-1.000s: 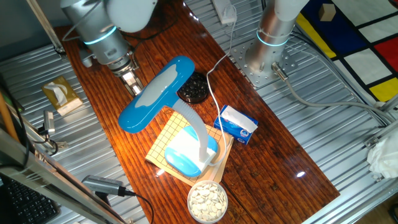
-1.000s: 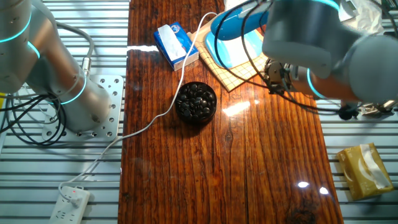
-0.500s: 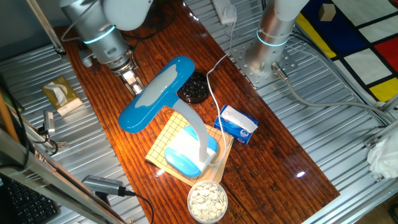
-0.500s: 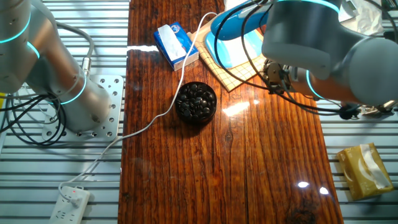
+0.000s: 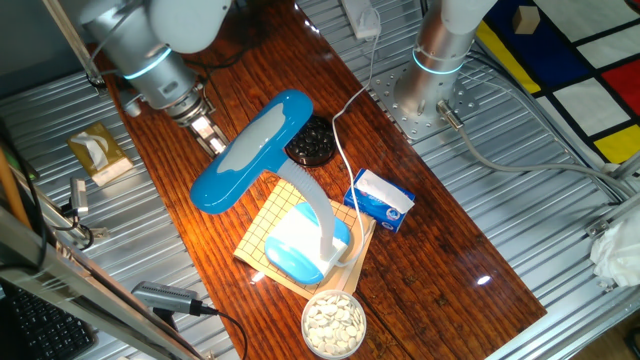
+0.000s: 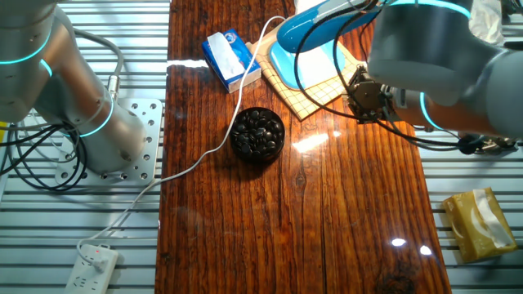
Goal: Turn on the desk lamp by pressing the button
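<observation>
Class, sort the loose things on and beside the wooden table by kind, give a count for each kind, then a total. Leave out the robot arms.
Desk lamps: 1, desk lamp
Bowls: 2, bowl of dark pieces, bowl of pale pieces
Boxes: 2, blue-and-white box, tissue box
Mats: 1, checked mat
Power strips: 1, power strip
Total: 7

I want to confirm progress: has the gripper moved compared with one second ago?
Yes. In one fixed view the gripper has shifted left, away from the desk lamp head and towards the tissue box.
</observation>
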Action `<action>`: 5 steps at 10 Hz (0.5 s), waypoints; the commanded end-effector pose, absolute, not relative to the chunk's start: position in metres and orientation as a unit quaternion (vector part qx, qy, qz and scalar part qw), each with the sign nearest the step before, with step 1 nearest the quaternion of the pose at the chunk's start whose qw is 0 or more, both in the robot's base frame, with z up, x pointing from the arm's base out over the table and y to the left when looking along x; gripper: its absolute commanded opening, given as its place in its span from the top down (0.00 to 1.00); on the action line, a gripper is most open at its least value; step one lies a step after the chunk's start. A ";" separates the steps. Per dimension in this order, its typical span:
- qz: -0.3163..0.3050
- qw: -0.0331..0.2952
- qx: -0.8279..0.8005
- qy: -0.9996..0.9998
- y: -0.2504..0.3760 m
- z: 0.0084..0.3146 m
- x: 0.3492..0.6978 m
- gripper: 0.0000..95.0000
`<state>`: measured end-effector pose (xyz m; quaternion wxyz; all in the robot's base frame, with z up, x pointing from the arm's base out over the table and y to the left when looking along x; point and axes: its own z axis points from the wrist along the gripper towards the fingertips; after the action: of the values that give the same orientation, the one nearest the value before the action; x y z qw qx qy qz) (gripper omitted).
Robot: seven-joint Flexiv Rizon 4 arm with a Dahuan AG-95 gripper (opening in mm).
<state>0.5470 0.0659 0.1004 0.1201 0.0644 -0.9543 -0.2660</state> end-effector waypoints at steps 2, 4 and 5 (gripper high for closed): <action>-0.268 0.126 0.082 -0.952 0.066 0.100 0.547 1.00; -0.270 0.128 0.087 -0.950 0.066 0.100 0.547 1.00; -0.272 0.129 0.094 -0.949 0.066 0.100 0.547 1.00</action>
<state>0.5463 0.0662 0.1004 0.1284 0.0941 -0.9492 -0.2716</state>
